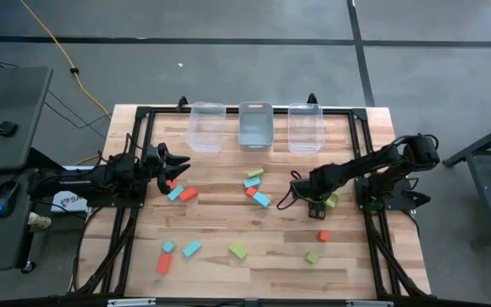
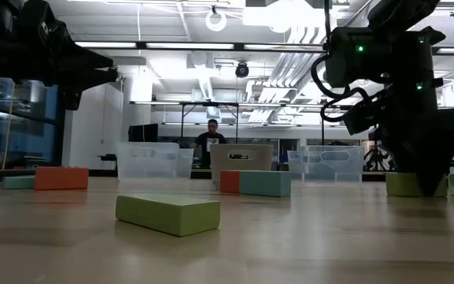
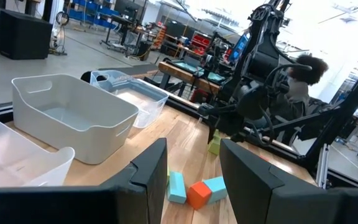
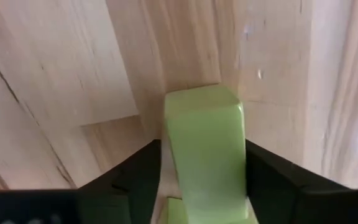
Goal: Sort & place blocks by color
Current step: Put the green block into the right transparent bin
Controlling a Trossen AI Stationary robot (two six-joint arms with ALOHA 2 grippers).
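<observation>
Small red-orange, light blue and yellow-green blocks lie scattered flat on the wooden table [image 1: 228, 222]. My right gripper [image 1: 318, 205] points down at the table's right side, closing on a yellow-green block [image 4: 204, 137]; in the low view it stands at the right [image 2: 430, 180]. My left gripper [image 1: 176, 162] hovers open over the left side, above a blue block [image 1: 175, 194] and a red block [image 1: 187, 194], touching nothing. Its wrist view shows the open fingers [image 3: 194, 180] facing a blue, red and blue cluster [image 3: 197, 193] at mid-table. My right gripper is closing on the yellow-green block between its two fingers [image 4: 143, 177], on the block's two long side faces [image 4: 235, 155]. The fingers come from above, pointing down, and lie along the block. The low view shows green at table level [image 2: 407, 184], so it rests on the table.
Two clear bins [image 1: 207, 126], with a grey bin between them, [image 1: 256, 125], [image 1: 305, 126] stand along the far edge. More blocks lie at mid-table [image 1: 257, 189], near the front [image 1: 238, 251], [image 1: 177, 254] and near the right gripper [image 1: 323, 235], [image 1: 313, 257]. A person [image 2: 211, 134] sits beyond the table.
</observation>
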